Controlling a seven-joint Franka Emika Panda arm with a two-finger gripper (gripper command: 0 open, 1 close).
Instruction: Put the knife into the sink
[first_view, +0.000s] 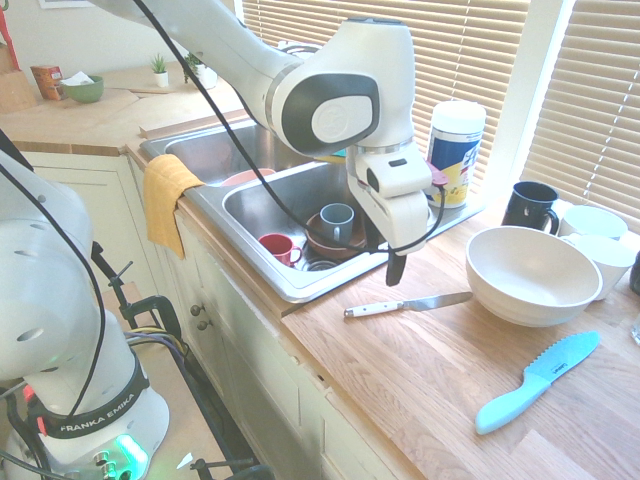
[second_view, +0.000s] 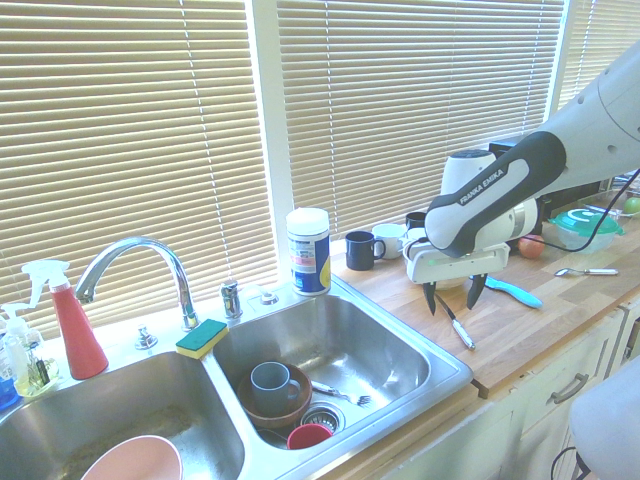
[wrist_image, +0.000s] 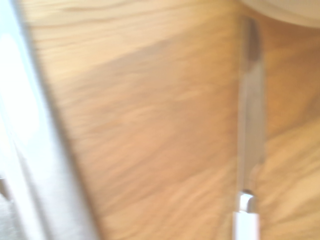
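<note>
The wide-open, empty hand (second_view: 451, 297) should descend squarely over the white handle of the slim silver-bladed knife (first_view: 407, 303), at 6 o'clock below it on the wooden worktop (first_view: 420, 380).

The white arm reaches across from its base and bends down at the wrist. Its end effector (second_view: 452, 297) points straight down, dark fingers (first_view: 396, 268) spread apart and empty, hanging above the surface.
</note>
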